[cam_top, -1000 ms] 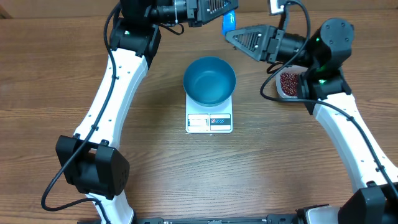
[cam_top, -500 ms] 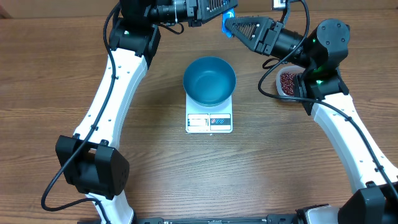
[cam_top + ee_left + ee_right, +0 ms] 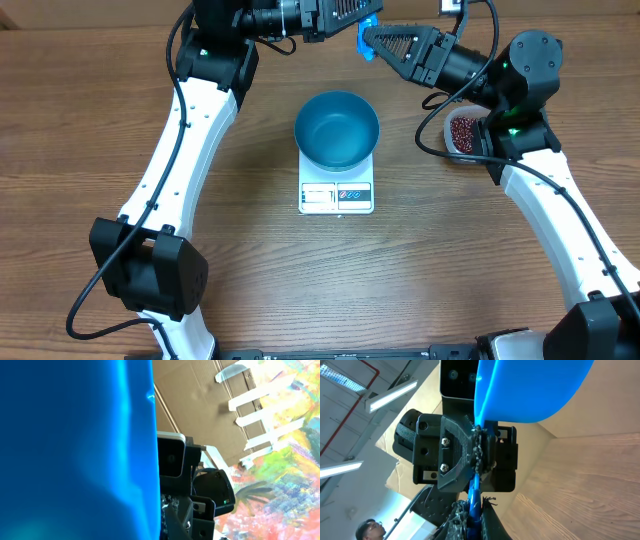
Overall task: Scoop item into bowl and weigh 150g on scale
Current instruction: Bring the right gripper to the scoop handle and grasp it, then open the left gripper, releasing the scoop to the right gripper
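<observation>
Scoop point(image 3: 371, 24) now gripped by right claw point(image 3: 366, 41).

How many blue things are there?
2. The blue bowl sits on the white scale; the small blue scoop is held up behind it. Others could be hidden.

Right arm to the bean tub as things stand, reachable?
Likely yes, not immediately: the right end effector and left end effector both clamp the scoop. The tub lies close beside the right arm, beans uncovered, nothing between.
</observation>
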Tool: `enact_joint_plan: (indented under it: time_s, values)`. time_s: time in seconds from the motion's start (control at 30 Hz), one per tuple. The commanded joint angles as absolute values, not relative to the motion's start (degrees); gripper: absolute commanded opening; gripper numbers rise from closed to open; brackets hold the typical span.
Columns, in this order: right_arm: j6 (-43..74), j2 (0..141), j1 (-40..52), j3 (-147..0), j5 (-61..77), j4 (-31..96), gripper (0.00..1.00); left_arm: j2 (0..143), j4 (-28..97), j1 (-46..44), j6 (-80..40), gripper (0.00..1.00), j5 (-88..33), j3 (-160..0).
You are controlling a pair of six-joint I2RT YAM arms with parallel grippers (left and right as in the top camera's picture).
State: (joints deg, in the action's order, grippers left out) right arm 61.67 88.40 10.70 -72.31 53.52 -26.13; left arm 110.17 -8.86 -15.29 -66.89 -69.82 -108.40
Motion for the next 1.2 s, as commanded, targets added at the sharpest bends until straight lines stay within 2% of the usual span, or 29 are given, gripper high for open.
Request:
enact_joint_plan:
  time_s: [0.0,0.03,0.07,0.13,0.2,0.27,0.4,0.63,0.87,1.0,1.17]
  values:
    - [61.3,88.2,10.9,-73.3,53.2,-26.7,0.04,108.5,-9.0,-15.4,-64.7,0.05,-69.0,-109.3]
    - [61.3,88.2,10.9,-73.3,53.3,-26.7,0.04,108.5,-9.0,-15.4,-64.4,0.07,-69.0,-109.3]
    - [61.3,88.2,10.9,-73.3,53.5,-26.7,0.04,108.5,-9.0,-15.4,-64.0,0.17,-69.0,-109.3]
    - [61.3,88.2,10.9,-73.3,54.0,-26.7,0.04,108.5,-8.8,-15.4,-62.3,0.51,-69.1,-109.3]
    - [61.3,88.2,10.9,-73.3,54.5,-26.7,0.04,108.5,-8.8,-15.4,-59.1,0.72,-69.0,-109.3]
    - [61.2,88.2,10.9,-73.3,55.3,-26.7,0.04,108.5,-8.7,-15.4,-55.4,0.83,-69.0,-109.2]
    - [58.8,88.2,10.5,-73.3,57.3,-26.2,0.04,108.5,-7.4,-15.0,-49.1,0.99,-68.9,-109.2]
    - [50.3,88.2,8.2,-73.3,62.7,-17.0,0.04,108.5,-2.5,-12.7,-43.0,1.0,-67.5,-109.2]
    - [47.6,88.2,4.8,-73.3,69.8,-11.6,0.04,108.5,13.4,-10.9,-32.8,0.99,-61.9,-109.2]
    - [40.9,88.2,0.9,-73.3,69.8,-1.1,0.04,108.5,14.8,-10.1,-31.3,0.99,-61.8,-109.2]
    - [27.6,88.2,-4.9,-73.3,68.4,19.9,0.04,108.5,15.9,-8.3,-31.3,1.0,-61.0,-109.2]
